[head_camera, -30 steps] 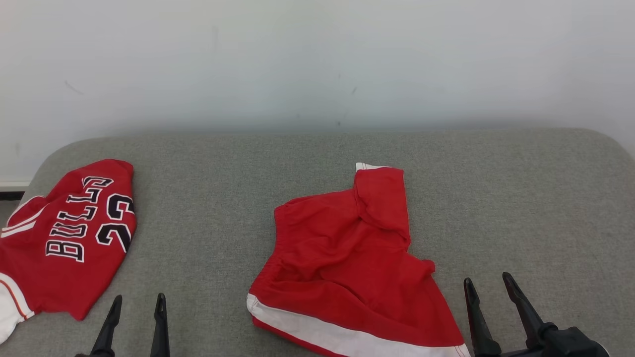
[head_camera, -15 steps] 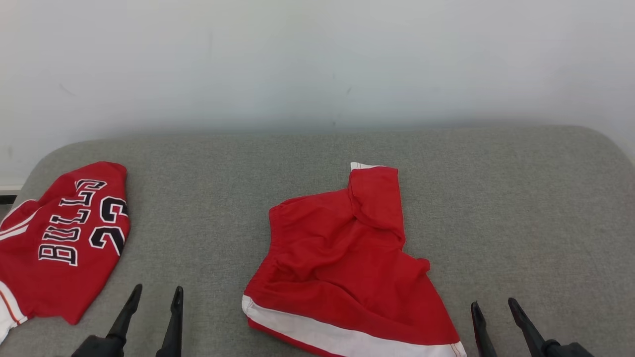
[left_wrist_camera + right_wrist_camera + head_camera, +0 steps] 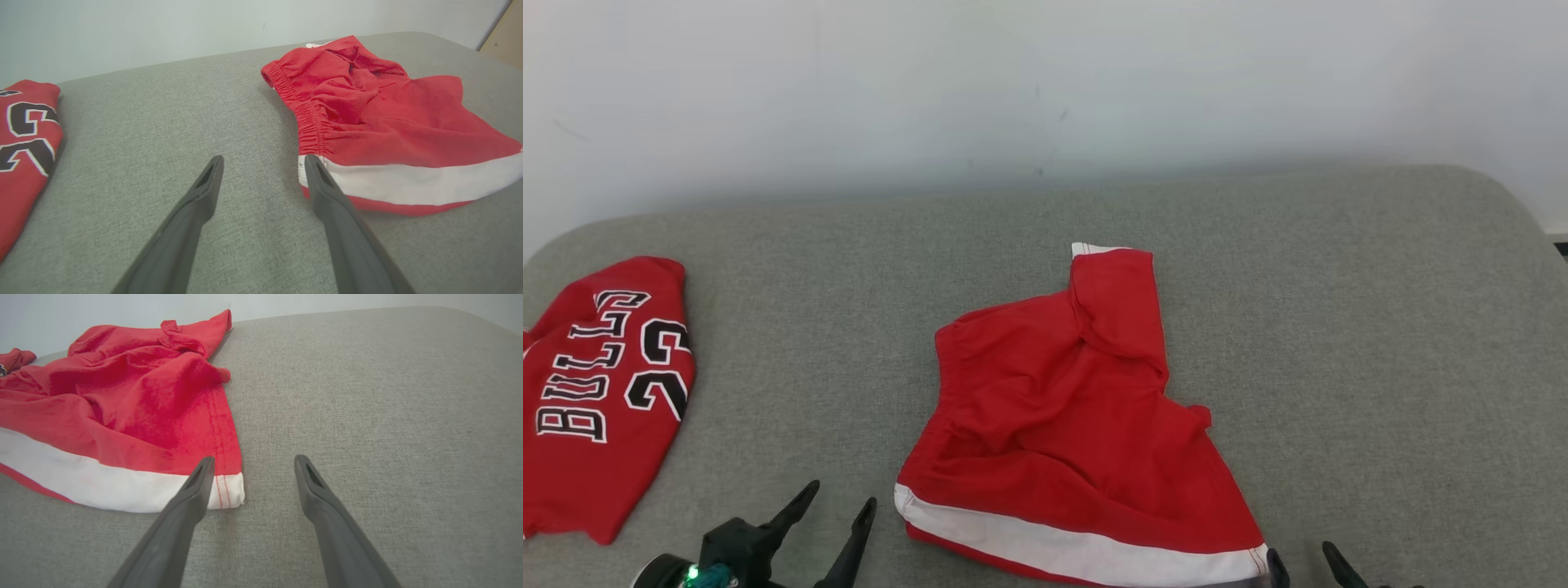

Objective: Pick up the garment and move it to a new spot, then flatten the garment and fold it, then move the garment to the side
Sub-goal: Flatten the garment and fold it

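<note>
Left gripper [image 3: 840,496] spread wide, empty, lower left of head view, fingertip just beside shorts [image 3: 1062,425] at white-striped corner. Right gripper [image 3: 1300,559] spread, empty, tips at bottom edge by opposite corner. Shorts red, crumpled, one leg folded over, mid-frame on grey cushion [image 3: 1339,327]. Versus second ago: camera shifted; shorts' shape unchanged; left gripper nearer shorts, right gripper lower in frame.

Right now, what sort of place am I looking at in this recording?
Probably an indoor garment-folding test station: a grey fabric-covered surface against a plain white wall, with red shorts and a red jersey laid out on it.
</note>
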You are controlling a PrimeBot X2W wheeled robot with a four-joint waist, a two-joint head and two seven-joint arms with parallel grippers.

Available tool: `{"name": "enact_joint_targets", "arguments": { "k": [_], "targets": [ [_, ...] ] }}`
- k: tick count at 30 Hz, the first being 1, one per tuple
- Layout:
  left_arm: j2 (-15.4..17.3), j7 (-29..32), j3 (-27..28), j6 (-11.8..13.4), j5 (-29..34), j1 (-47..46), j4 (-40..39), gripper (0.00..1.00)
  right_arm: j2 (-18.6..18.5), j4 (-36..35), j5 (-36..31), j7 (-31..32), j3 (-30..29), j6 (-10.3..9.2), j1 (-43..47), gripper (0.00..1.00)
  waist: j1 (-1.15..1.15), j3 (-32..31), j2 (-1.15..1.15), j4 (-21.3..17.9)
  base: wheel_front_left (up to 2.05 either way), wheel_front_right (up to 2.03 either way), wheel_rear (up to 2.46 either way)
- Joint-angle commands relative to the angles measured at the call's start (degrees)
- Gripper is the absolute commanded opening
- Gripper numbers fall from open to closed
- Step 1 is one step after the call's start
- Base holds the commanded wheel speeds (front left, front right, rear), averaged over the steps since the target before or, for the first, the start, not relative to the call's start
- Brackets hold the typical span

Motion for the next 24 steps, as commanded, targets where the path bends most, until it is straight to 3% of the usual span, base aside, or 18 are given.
{"name": "enact_joint_targets", "arguments": {
  "k": [1, 6, 12, 24],
  "targets": [
    [0.54, -0.19, -1.12, 0.08, -1.15, -1.25, 0.64, 1.00, -0.24, 0.78, 0.54, -0.44, 0.32, -0.13, -0.88, 1.00, 0.00, 0.68, 0.00, -0.28, 0.00, 0.00, 0.00],
    [2.59, -1.07, -7.74, 0.09, -3.33, -5.28, 4.13, 1.00, -0.13, 5.73, 1.34, -1.21, 2.74, -0.13, -4.18, 1.00, 0.00, 1.88, 0.00, -0.58, 0.00, 0.00, 0.00],
    [2.59, -2.85, -12.77, 0.08, -5.73, -9.30, 8.31, 1.00, 0.31, 10.27, 2.01, -1.91, 4.81, -0.13, -6.78, 1.00, 0.00, 2.38, 0.00, -0.43, 0.00, 0.00, 0.00],
    [3.46, -3.75, -24.91, 0.09, -10.87, -15.81, 11.75, 1.00, 0.70, 14.19, 2.48, -2.11, 7.20, -0.13, -9.97, 1.00, 0.00, 2.93, 0.00, -1.25, 0.00, 0.00, 0.00]
  ]
}}
